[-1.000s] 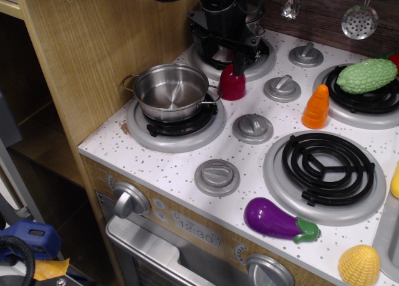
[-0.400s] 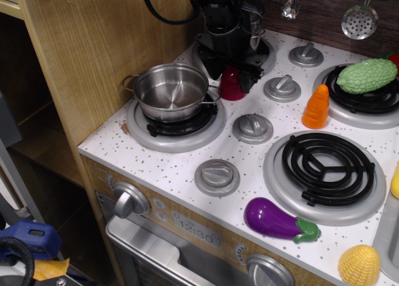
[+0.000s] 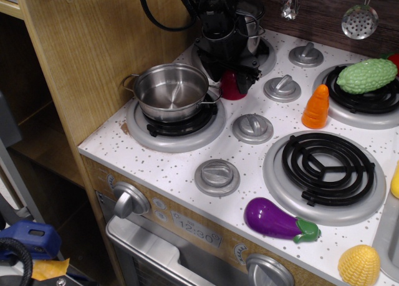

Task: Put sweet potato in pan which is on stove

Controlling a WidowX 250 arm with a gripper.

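Note:
The sweet potato [image 3: 230,90], a small dark red toy, stands on the white speckled stove [image 3: 181,167] just right of the pan. The pan [image 3: 171,90] is a shiny shallow steel pot with loop handles; it sits empty on the front left burner. My black gripper [image 3: 228,78] has come down over the sweet potato, with a finger on each side of it. The jaws look open around it, and its top is hidden by the gripper. The potato still rests on the stove top.
An orange cone [image 3: 316,106], a green bumpy gourd [image 3: 366,75], a purple eggplant [image 3: 278,219] and a yellow corn piece [image 3: 359,265] lie to the right. Grey knobs [image 3: 252,128] dot the top. A wooden wall [image 3: 87,49] stands close on the left. A strainer [image 3: 360,21] hangs at the back.
The gripper has come down from above the sweet potato until its fingers straddle it. The sweet potato and the pan have not moved.

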